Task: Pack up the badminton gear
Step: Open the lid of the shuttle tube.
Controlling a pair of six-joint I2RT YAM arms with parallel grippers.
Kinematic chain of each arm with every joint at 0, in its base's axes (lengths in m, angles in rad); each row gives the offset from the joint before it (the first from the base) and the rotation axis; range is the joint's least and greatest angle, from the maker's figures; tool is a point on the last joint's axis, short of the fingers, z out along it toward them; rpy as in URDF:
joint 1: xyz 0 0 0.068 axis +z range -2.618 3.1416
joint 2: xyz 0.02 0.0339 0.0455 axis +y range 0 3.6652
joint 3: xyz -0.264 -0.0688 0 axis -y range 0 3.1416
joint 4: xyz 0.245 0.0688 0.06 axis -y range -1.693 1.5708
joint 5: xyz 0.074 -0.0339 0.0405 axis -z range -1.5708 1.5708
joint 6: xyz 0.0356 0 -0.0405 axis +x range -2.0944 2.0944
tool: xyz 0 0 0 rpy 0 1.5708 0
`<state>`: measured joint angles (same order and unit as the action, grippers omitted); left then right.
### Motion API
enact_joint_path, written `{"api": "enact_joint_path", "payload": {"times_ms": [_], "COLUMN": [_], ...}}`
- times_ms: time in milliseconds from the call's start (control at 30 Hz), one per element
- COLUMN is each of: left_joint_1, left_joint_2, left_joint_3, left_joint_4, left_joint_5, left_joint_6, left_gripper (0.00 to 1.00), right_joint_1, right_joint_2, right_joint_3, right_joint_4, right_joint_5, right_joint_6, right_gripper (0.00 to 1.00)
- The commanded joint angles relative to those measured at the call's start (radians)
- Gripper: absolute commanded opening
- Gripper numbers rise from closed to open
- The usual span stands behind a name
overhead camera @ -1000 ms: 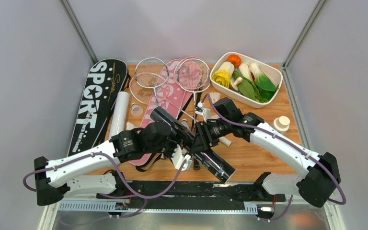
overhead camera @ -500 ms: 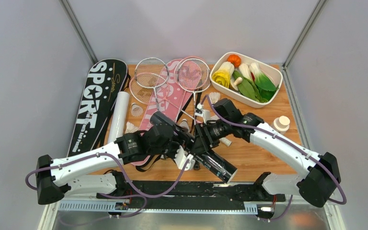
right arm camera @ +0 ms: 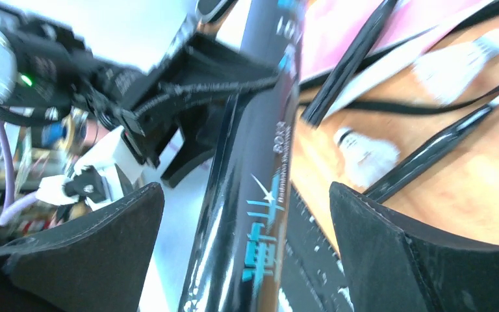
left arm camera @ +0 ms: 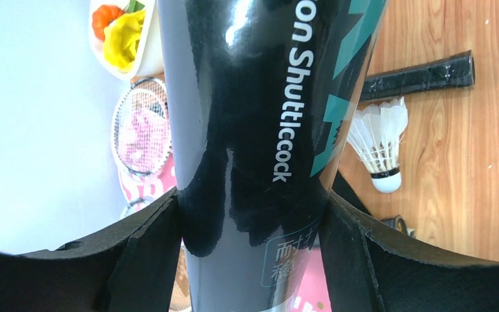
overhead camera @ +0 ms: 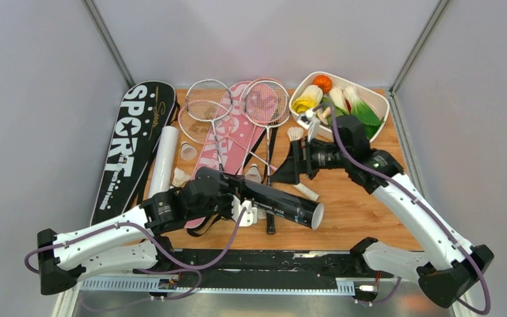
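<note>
One black tube [left arm camera: 253, 130] reading "Shuttlecock" sits clamped in the left claw [left arm camera: 250, 227].

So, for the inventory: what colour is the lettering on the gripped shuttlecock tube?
White lettering on the glossy black shuttlecock tube, clearest in the left wrist view.

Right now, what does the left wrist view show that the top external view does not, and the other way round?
Only the left wrist view shows the word "Shuttlecock" printed on the glossy black tube, with both pads pressed against its sides. Only the top external view shows the black "SPORT" racket cover, the long white tube, and the right pincer open, apart from the black tube. Both show the left pincer gripping that tube, the pink-strung racket and the white bowl of toy vegetables.
</note>
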<state>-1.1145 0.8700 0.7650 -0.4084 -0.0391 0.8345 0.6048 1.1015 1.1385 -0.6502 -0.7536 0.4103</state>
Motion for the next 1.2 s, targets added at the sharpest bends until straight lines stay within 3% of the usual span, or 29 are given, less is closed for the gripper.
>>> {"api": "enact_joint_path", "payload": {"times_ms": [0, 133, 367, 533, 633, 733, 1167], "left_joint_1": [0.008, 0.018, 0.038, 0.041, 0.042, 0.042, 0.042], "left_joint_2": [-0.093, -0.147, -0.083, -0.107, -0.142, -0.173, -0.163], "left_joint_3": [-0.028, -0.04, 0.062, 0.049, 0.032, 0.0, -0.034], "left_joint_4": [0.122, 0.149, 0.037, 0.052, 0.061, 0.076, 0.064], "left_joint_5": [-0.04, -0.115, -0.197, -0.195, -0.179, -0.137, -0.118], "left_joint_6": [-0.169, -0.337, -0.613, -0.734, -0.764, -0.76, -0.647], "left_gripper": [0.34, 0.36, 0.28, 0.24, 0.22, 0.22, 0.19], "right_joint_1": [-0.042, -0.042, -0.042, -0.042, -0.042, -0.042, -0.042], "right_joint_2": [-0.114, -0.249, -0.536, -0.584, -0.553, -0.506, -0.38], "right_joint_3": [0.146, 0.137, -0.11, -0.174, -0.182, -0.172, -0.098], "right_joint_4": [0.071, 0.18, 0.428, 0.434, 0.414, 0.402, 0.399], "right_joint_5": [0.236, 0.417, 0.569, 0.505, 0.48, 0.486, 0.451], "right_joint_6": [0.06, 0.075, 0.212, 0.265, 0.276, 0.278, 0.343], "right_gripper": [1.0, 1.0, 0.94, 0.81, 0.64, 0.55, 0.49]}}
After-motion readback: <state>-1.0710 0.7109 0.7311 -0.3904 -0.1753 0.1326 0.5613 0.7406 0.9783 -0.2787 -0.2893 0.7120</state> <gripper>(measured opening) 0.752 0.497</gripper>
